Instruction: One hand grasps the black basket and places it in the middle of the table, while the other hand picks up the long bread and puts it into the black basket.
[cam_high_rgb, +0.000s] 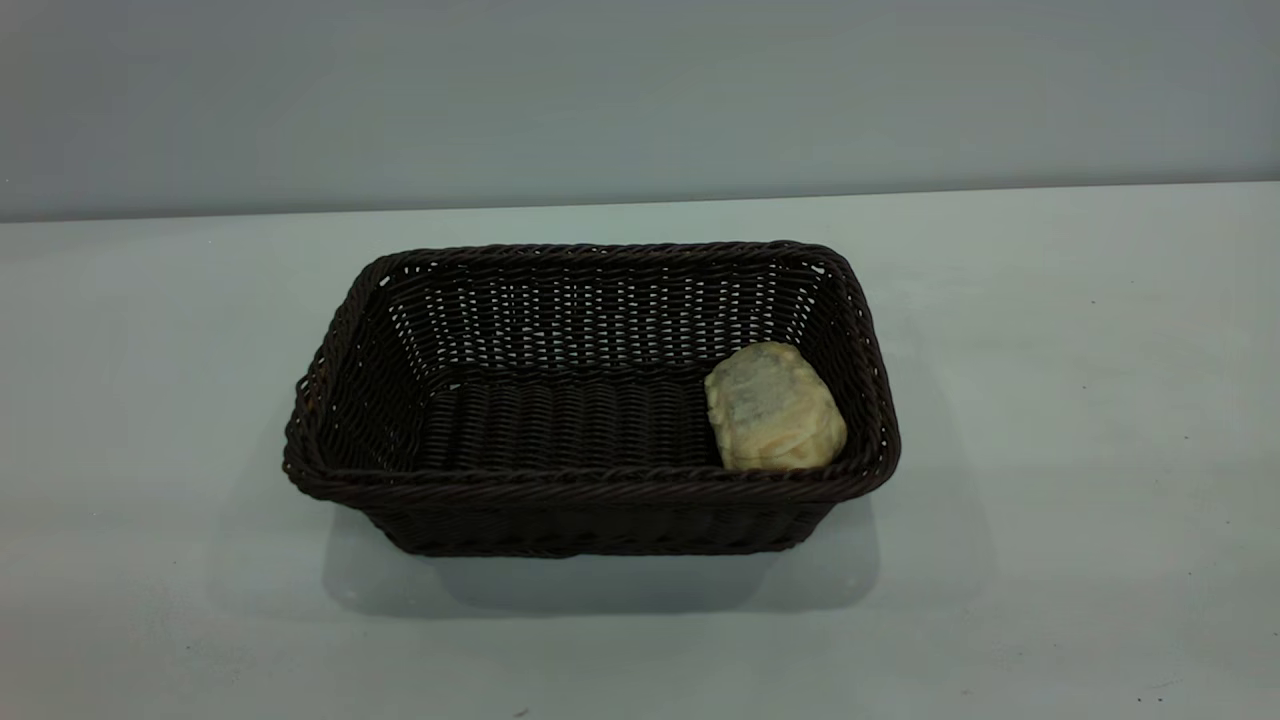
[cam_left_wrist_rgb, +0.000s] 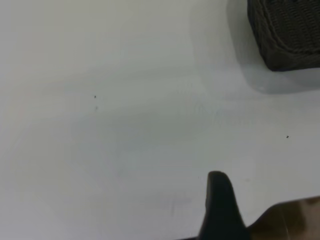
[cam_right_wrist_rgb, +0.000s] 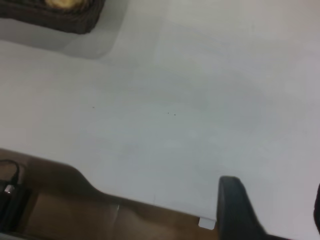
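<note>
Bread, the long bread (cam_high_rgb: 774, 408), lies pale side up in the black basket (cam_high_rgb: 590, 490), against its right end wall near the front; the front rim hides its lower edge. The basket sits mid-tabletop (cam_high_rgb: 1050, 420). Neither arm appears in the exterior view. Each wrist view shows bare tabletop and a basket corner (cam_left_wrist_rgb: 290, 35) (cam_right_wrist_rgb: 55, 17) well away. Only part of the left tool (cam_left_wrist_rgb: 220, 210) and right tool (cam_right_wrist_rgb: 237, 210) shows, but the left is open and the right part open.
</note>
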